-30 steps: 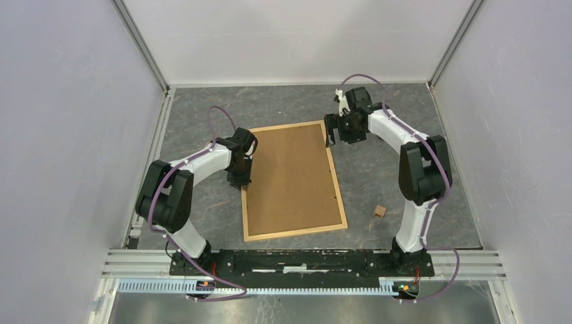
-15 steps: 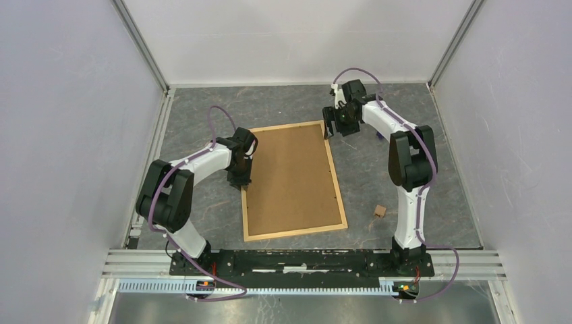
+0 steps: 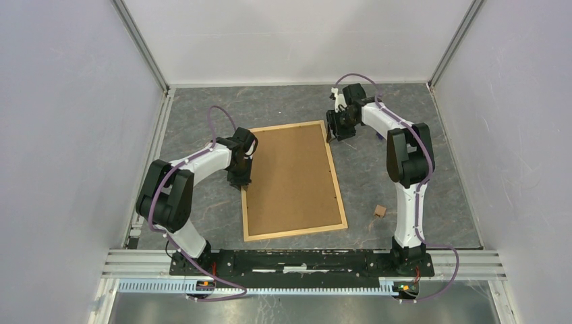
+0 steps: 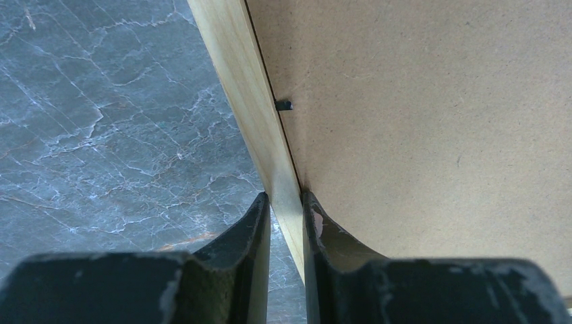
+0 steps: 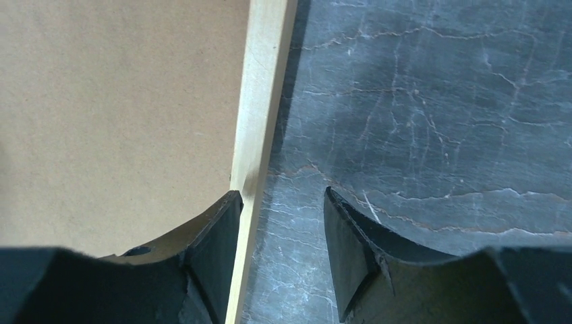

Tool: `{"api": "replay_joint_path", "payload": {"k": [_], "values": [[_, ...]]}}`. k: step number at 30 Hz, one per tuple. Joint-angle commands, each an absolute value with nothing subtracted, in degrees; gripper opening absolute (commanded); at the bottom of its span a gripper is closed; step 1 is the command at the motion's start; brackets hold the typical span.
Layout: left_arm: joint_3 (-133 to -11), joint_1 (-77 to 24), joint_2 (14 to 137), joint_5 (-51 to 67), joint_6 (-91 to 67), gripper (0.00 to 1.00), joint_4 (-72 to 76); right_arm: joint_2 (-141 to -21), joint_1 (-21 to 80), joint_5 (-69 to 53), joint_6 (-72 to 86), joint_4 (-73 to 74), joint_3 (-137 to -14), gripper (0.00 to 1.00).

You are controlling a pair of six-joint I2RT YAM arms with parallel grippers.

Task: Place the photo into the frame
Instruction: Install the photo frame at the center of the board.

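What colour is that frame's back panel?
Plain brown; the back panel shows best in the left wrist view.

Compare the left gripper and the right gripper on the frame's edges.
The left gripper pinches the frame's left strip; the right gripper straddles the right strip, a gap beside its outer finger. The left gripper sits mid-side, the right gripper near the far corner. Both point down at wood.
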State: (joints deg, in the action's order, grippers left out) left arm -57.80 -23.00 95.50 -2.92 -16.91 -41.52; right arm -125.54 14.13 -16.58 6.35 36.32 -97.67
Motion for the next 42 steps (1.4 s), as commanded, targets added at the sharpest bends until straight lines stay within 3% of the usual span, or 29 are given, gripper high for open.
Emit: {"api": "replay_joint_path", "payload": {"k": [1,16,33,42], "values": [[-57.57,-23.76,96.33,-2.18,-14.41,0.02,-43.06,-125.46,14.22,-19.62,7.34,33.66,-97.38,0.54],[-57.31,-23.74,95.63,-2.13,-14.41,0.02,-42.97,-128.75,14.24,-15.23,8.7,33.18,-96.11,0.41],[-57.13,-23.82,95.19,-2.11,-14.41,0.02,-42.79,-130.06,16.65,-13.42,10.59,34.04,-94.29,0.45],[-57.13,-23.86,95.01,-2.04,-14.33,0.02,-42.79,-132.01,16.83,-3.35,12.17,37.33,-96.84,0.45]]}}
